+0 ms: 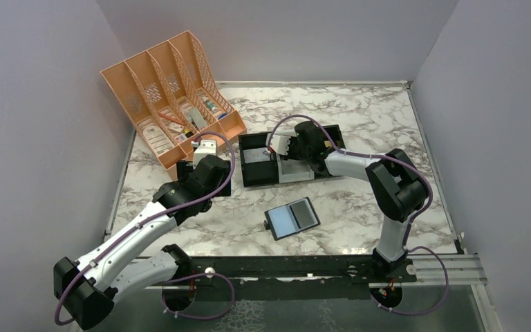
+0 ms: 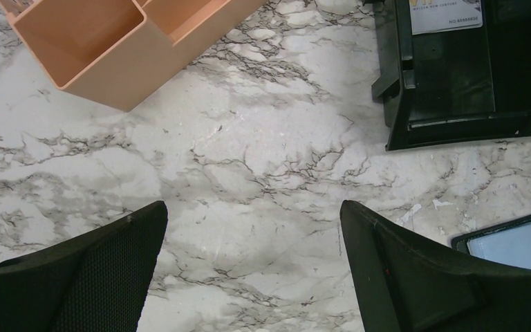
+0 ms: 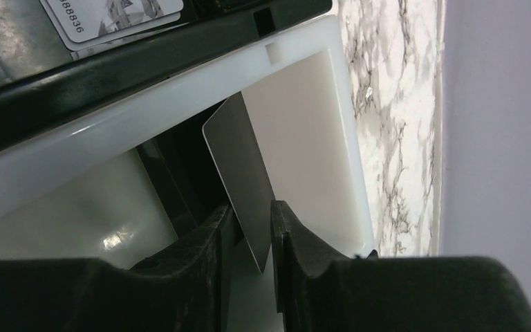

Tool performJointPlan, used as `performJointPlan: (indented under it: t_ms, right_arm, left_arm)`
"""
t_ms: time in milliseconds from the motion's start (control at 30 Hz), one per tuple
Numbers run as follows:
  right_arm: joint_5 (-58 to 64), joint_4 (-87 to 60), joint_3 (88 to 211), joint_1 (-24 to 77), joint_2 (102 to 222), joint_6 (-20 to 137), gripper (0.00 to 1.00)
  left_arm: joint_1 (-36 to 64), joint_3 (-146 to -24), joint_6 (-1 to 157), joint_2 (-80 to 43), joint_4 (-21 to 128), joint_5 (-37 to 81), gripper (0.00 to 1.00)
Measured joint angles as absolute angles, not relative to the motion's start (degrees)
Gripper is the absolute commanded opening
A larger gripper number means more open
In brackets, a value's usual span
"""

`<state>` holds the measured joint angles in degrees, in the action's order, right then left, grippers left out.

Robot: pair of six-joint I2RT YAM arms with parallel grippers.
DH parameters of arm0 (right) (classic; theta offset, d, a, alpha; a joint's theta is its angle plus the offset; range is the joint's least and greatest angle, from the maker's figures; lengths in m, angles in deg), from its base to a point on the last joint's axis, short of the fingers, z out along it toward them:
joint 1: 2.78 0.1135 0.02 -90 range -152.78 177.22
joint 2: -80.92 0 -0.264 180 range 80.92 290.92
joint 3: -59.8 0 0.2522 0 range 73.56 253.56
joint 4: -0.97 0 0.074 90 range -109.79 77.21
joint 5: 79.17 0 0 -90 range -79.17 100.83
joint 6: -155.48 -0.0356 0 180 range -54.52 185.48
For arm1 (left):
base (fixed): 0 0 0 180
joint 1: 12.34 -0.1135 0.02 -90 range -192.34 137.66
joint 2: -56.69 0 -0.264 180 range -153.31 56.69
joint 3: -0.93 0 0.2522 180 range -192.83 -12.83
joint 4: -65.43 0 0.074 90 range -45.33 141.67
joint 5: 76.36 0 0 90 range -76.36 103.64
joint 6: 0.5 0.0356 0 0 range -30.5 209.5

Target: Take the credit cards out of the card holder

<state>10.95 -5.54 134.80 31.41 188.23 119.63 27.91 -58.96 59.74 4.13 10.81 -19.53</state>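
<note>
Overhead view: on the marble counter (image 1: 359,207) I see the orange file organizer (image 1: 173,97) at far left, its slots holding small items I cannot name, and the black-and-white tray (image 1: 257,181) at centre. The card holder (image 1: 292,218) lies open, lining up, in front of the tray and apart from both arms. My left wrist view shows a printed card (image 2: 446,14) flat in the tray's black compartment. Only the right wrist view shows a grey card (image 3: 238,159) tilted on edge in the white compartment. Left jaws: spread wide over bare counter, holding nothing. Right jaws: slightly parted, grey card between them; whether they press it, I cannot tell.
</note>
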Motion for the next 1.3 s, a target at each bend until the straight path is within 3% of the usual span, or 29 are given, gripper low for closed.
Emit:
performJointPlan:
  t_ms: [100,200,700,767,833,867,1100,1300]
  right_arm:
    - [10.9,-6.4,134.8,31.4,188.2,119.5,0.27]
    - [10.9,-7.1,134.8,31.4,188.0,119.1,0.36]
    - [8.1,-7.1,129.6,31.4,176.6,109.7,0.39]
    - [7.4,-4.3,126.2,31.4,172.3,104.7,0.51]
    - [6.6,-0.1,121.4,31.4,166.7,97.7,0.76]
    - [6.4,2.6,118.7,31.4,163.6,93.5,0.81]
    - [8.4,8.3,103.8,31.4,146.5,57.6,1.0]
    - [6.5,-3.9,101.7,31.4,141.2,42.9,1.0]
  left_arm:
    - [27.8,-59.0,59.9,3.8,10.8,-19.1,0.99]
    - [27.7,-59.0,59.9,3.5,10.8,-18.8,0.99]
    - [27.4,-59.0,60.0,2.8,10.8,-17.6,0.99]
    - [27.4,-59.0,60.0,2.8,10.8,-17.3,0.99]
    - [27.4,-59.0,60.1,2.8,10.8,-17.2,0.99]
    - [27.4,-59.0,60.2,2.8,10.8,-17.0,0.99]
    - [27.4,-59.0,61.0,4.7,11.0,-14.7,0.99]
    - [27.4,-58.7,62.2,9.4,14.6,-7.3,0.99]
